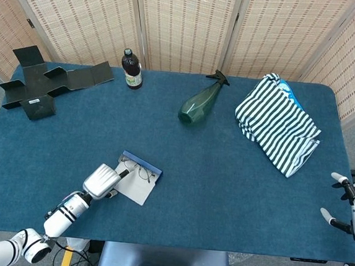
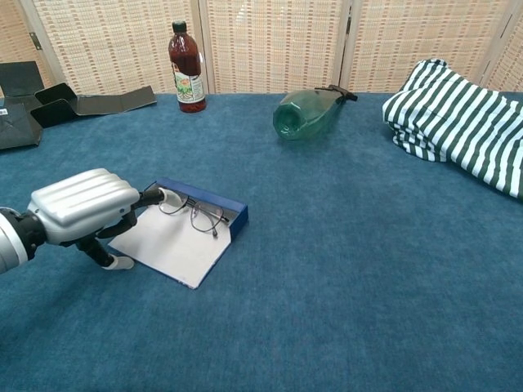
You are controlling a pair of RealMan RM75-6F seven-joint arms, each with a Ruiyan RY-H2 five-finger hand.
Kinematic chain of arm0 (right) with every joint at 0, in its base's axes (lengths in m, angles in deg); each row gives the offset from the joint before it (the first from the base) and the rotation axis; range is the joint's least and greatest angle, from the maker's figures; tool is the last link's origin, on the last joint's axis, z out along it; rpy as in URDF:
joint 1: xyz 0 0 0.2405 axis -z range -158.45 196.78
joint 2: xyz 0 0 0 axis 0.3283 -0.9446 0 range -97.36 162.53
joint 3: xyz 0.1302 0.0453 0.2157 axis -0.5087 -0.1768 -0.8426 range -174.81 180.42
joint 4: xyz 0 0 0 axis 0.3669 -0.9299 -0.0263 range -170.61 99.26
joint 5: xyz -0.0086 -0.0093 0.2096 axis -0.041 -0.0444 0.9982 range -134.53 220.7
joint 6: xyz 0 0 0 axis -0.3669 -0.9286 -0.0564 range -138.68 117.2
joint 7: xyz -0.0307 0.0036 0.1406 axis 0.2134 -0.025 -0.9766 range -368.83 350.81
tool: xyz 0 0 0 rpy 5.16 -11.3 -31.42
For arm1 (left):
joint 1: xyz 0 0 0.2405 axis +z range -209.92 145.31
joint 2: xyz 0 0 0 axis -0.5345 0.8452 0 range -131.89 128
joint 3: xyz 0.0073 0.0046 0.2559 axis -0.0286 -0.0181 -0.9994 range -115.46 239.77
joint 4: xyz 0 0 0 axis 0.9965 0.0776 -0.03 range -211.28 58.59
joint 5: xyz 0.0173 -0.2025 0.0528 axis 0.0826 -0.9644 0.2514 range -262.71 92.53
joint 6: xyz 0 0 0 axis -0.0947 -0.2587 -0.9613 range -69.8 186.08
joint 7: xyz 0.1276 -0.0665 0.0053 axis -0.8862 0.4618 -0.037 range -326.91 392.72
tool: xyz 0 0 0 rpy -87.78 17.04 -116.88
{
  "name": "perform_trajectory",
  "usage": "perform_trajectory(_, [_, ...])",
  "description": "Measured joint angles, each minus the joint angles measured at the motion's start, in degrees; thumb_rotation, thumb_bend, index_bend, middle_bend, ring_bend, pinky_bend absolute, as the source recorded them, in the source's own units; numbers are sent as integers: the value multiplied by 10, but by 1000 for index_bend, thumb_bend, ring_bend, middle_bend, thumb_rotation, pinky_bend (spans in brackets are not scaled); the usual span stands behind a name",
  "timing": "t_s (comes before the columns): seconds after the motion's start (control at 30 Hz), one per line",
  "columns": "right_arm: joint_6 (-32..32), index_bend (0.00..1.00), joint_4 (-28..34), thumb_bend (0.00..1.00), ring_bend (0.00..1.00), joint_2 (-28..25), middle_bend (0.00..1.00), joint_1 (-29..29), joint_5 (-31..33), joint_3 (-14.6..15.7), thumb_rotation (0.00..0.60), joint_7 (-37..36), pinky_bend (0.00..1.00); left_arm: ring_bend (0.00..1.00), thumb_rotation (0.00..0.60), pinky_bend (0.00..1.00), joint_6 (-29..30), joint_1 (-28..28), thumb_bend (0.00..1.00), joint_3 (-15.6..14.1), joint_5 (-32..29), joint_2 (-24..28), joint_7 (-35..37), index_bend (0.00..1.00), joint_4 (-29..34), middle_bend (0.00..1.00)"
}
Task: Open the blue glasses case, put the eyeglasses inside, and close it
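the blue glasses case (image 2: 201,214) lies open near the worktop's (image 2: 343,269) front left, eyeglasses (image 2: 194,213) already sitting in it. left hand (image 2: 82,207) reaches a fingertip to the specs, grasping nothing. best bet is to nudge them fully inside, then fold the pale flap over (slowly). right hand (image 1: 352,210) idles at the edge, fingers spread, empty.

One glasses case (image 1: 137,178), one eyeglasses (image 2: 194,214), two bottles (image 1: 132,70) (image 1: 201,101), one striped cloth (image 1: 278,122), one black cardboard piece (image 1: 42,82), two hands (image 1: 101,182) (image 1: 351,210).
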Motion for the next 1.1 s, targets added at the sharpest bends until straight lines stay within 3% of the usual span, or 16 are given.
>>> perform_trajectory(0.5, [-3,176,0,188,501,0,352,1,0,-1,600,-1,275,977,600,1000,43,3,254,24,-1,-26,55,265,-26,921])
perform_trajectory(0.8, [-1,176,-4,188,501,1,352,1,1,-1,600,-4,275,976,600,1000,45,-14,254,51,-9,-46,108,367,-27,921])
perform_trajectory(1.1, [2,176,-15,188,501,5,352,4,7,0,600,-13,275,976,600,1000,15,-29,272,55,-22,-65,101,495,-46,921])
